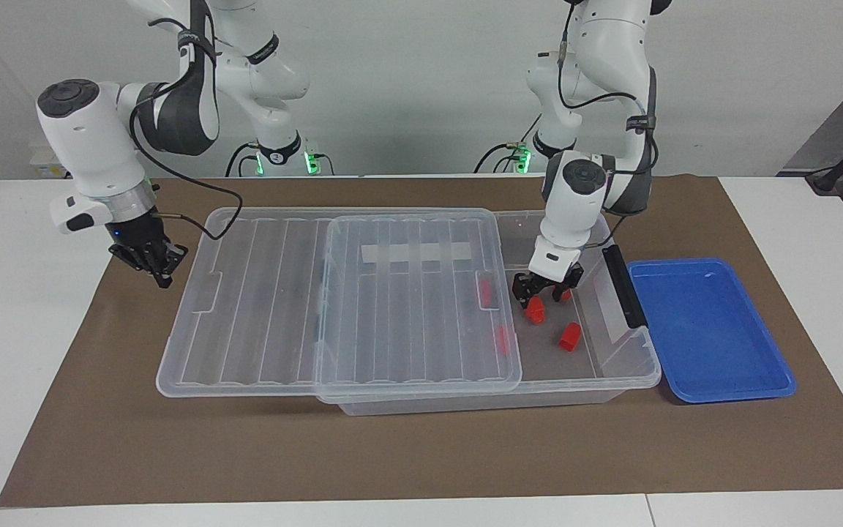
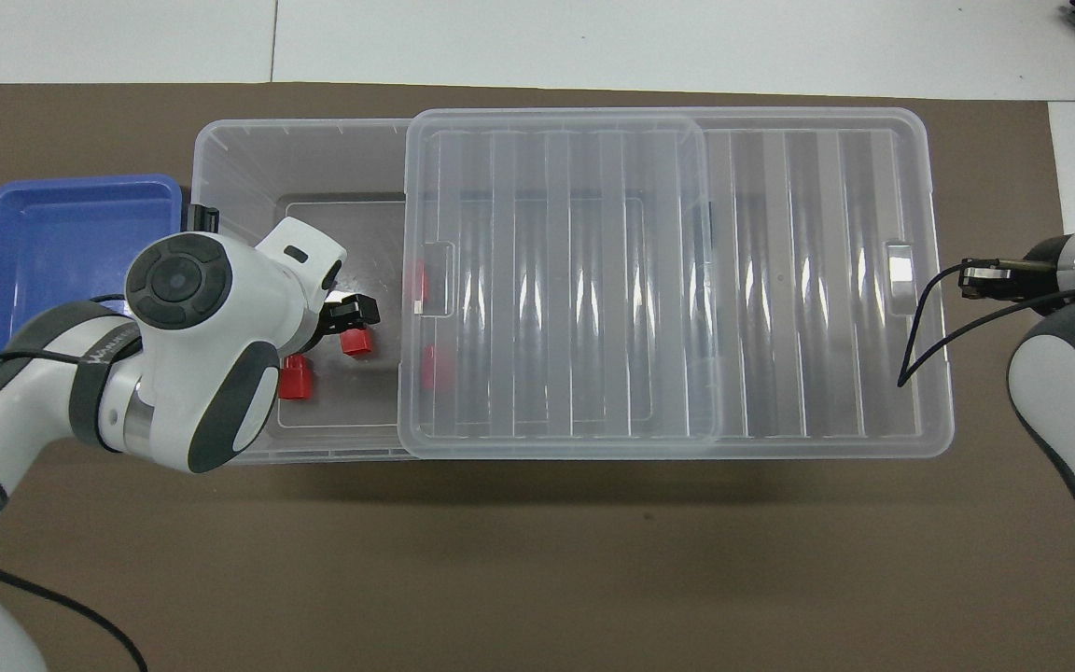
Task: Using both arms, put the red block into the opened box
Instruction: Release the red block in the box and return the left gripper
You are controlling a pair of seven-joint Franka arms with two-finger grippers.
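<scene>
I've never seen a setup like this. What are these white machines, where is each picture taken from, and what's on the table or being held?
These are two white robot arms at a table, each ending in a black two-finger gripper. One picture looks at them from across the table; the other looks steeply down from above their own end.

On a brown mat sits a clear plastic box with its ribbed lid slid aside, leaving the end toward the left arm open. A blue tray lies beside that end.

The left gripper is inside the opening, open, with a red block lying just under it. More red blocks lie in the box. The right gripper waits, shut and empty, above the mat at the lid's end.
</scene>
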